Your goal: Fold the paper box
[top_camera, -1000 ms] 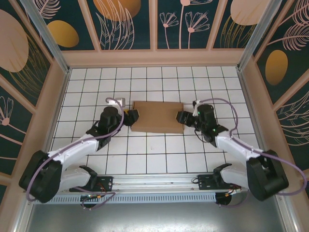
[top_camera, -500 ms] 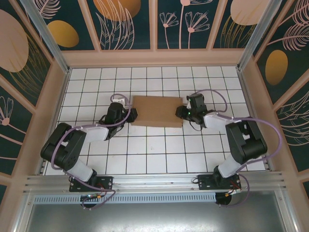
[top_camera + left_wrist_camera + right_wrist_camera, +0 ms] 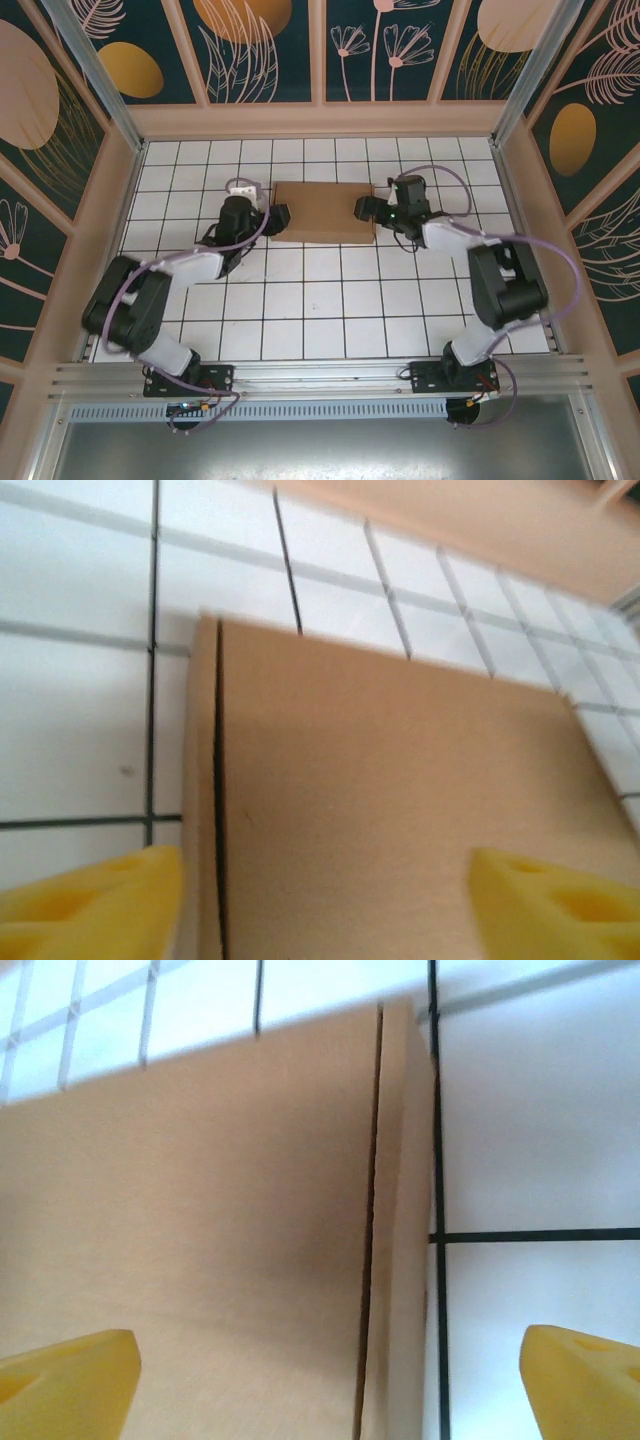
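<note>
The paper box (image 3: 322, 212) is a closed, shallow brown cardboard rectangle lying flat on the tiled floor toward the back middle. My left gripper (image 3: 279, 220) is at its left end and my right gripper (image 3: 364, 209) at its right end. In the left wrist view the box's top (image 3: 400, 810) lies under the open left gripper (image 3: 325, 910); one yellow fingertip (image 3: 95, 900) sits by the box's side seam, the other over the lid. In the right wrist view the right gripper (image 3: 325, 1385) is open wide over the box's end (image 3: 230, 1220), near a dark seam.
The white tiled floor (image 3: 320, 310) stretches in front of the box. Peach side walls (image 3: 100, 230) and a back wall (image 3: 320, 120) enclose the cell. A metal rail (image 3: 320, 385) with the arm bases runs along the near edge.
The box has slid farther toward the back wall. Both arms followed it with elbows swung outward, and both grippers now stand wider open than before.
</note>
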Controlling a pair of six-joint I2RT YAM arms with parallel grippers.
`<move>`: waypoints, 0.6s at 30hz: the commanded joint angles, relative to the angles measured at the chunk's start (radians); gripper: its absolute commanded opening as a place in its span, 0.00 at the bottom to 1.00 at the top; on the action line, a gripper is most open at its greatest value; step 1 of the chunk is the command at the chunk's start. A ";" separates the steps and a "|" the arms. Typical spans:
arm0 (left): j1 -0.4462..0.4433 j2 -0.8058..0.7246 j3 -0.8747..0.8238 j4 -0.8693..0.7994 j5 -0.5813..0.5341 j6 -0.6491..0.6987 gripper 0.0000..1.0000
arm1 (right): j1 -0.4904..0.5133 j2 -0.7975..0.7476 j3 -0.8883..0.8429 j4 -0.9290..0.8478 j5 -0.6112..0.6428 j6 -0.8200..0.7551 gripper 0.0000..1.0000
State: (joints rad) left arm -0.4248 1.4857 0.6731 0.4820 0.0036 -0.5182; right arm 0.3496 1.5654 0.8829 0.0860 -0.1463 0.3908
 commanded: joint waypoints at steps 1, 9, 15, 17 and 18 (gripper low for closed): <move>0.000 -0.228 -0.099 0.126 -0.251 0.075 0.99 | 0.061 -0.267 -0.078 0.087 0.266 -0.042 0.99; 0.061 -0.461 -0.408 0.349 -0.433 0.615 0.99 | 0.087 -0.710 -0.649 0.668 0.372 -0.558 0.99; 0.243 -0.264 -0.461 0.450 -0.348 0.531 0.99 | -0.113 -0.596 -0.829 0.975 0.538 -0.445 0.99; 0.288 -0.227 -0.460 0.495 -0.312 0.518 0.99 | -0.185 -0.506 -0.841 1.028 0.491 -0.434 0.99; 0.311 -0.204 -0.484 0.604 -0.277 0.505 0.99 | -0.217 -0.437 -0.851 1.089 0.478 -0.429 0.99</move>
State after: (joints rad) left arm -0.1604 1.2514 0.2146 0.8753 -0.3435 -0.0040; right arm 0.1970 1.0279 0.0483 0.9184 0.3088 -0.0608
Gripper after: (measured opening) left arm 0.990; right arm 0.991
